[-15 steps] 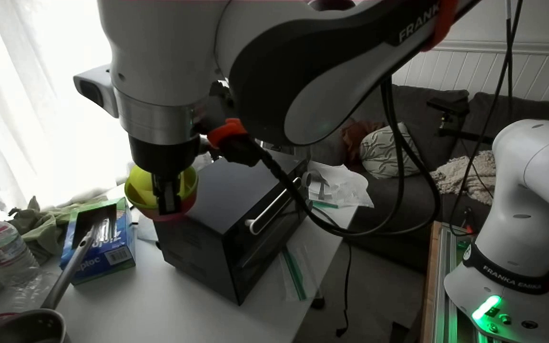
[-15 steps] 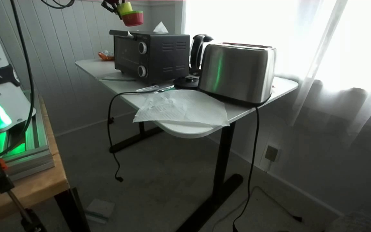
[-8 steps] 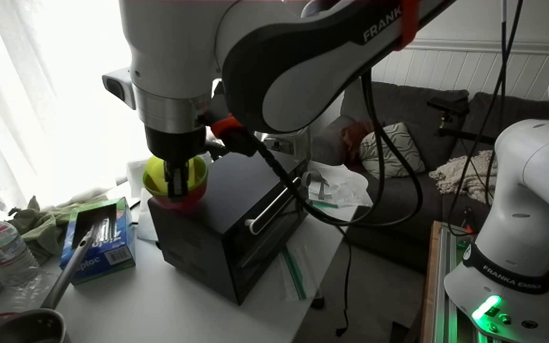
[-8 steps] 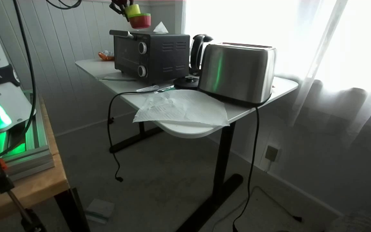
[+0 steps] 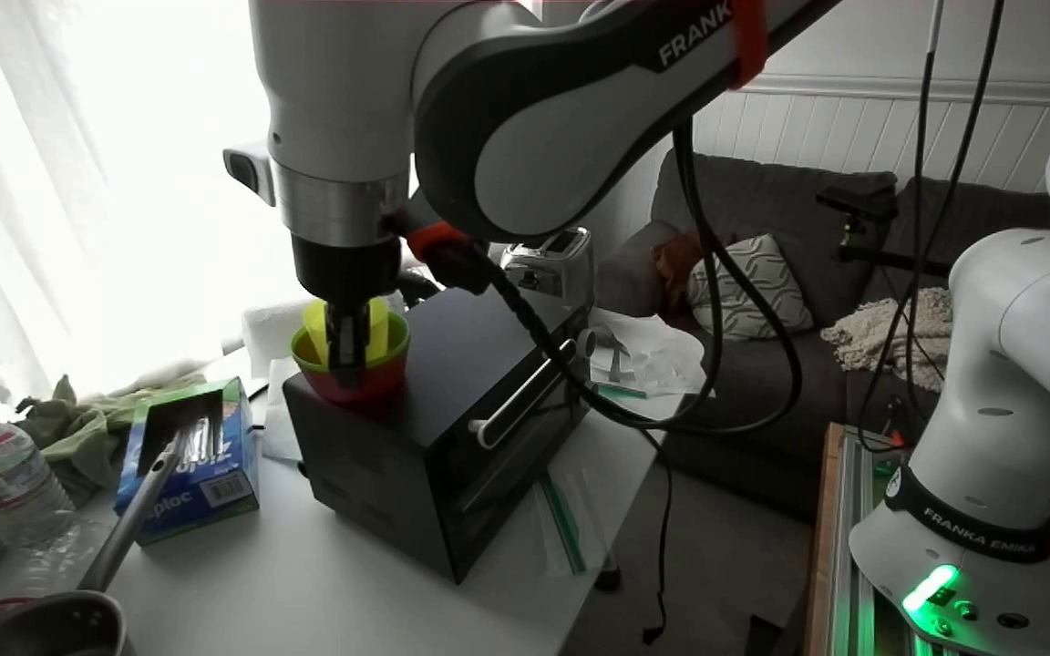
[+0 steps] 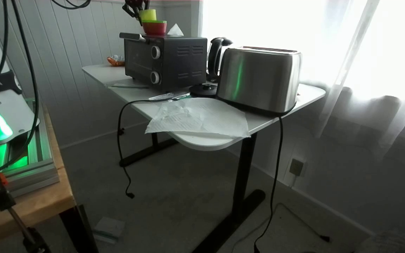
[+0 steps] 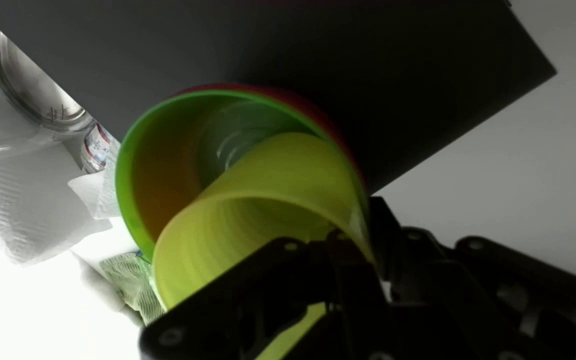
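Red bowl [image 5: 386, 372] at oven edge [image 5: 397, 435]

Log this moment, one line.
yellow plastic cup inside round green-rimmed red plastic bowl | gripper straddling both walls, grip unclear | bowl seemingly resting on boxy dark toaster oven

White table [image 5: 306, 569]: blue Ziploc box [image 5: 201, 501], open top; pan [image 5: 78, 610] cropped at the frame corner, long handle [image 5: 124, 530] crossing the box in view, contact unclear. Clear plastic bottle [image 5: 28, 483] and crumpled green cloth [image 5: 78, 428] near the box. Zip bag [image 5: 571, 519] with green strip lies flat by the table edge. Silver toaster [image 6: 258, 79] upright, in both exterior views, black cord [image 6: 281, 140] hanging below it, black handle [image 6: 213, 59] partly behind it. White paper sheet [image 6: 202, 117] in front, reaching past the edge. Dark couch [image 5: 762, 191] behind, patterned pillow [image 5: 748, 292] and beige throw [image 5: 894, 337] on it. Wall outlet [image 6: 296, 167] low down, sheer curtain [image 6: 350, 52] near it.
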Controlling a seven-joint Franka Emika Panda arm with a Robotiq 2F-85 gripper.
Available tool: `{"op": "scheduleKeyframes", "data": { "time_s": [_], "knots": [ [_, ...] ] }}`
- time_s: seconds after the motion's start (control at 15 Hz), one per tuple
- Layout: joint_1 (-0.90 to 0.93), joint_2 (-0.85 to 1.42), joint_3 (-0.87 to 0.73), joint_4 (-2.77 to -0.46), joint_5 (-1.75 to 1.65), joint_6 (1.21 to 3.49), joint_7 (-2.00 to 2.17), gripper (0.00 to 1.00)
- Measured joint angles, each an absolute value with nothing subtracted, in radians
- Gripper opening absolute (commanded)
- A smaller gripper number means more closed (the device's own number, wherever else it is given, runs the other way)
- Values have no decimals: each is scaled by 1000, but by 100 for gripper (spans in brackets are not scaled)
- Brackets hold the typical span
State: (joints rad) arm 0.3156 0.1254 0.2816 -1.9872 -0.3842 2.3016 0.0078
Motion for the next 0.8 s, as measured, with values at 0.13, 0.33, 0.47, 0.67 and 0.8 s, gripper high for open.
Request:
{"op": "scheduleKeyframes", "data": {
  "time_s": [0.13,0.33,0.47,0.67,0.8],
  "knots": [
    [315,124,278,-1987,-383,2302,8,59],
    [311,116,270,-1987,-383,2302,8,80],
    [303,102,265,-1988,-383,2302,8,94],
    [295,74,258,-1988,-383,2302,8,61],
    [291,60,257,-1989,-383,2302,7,52]
  ]
}}
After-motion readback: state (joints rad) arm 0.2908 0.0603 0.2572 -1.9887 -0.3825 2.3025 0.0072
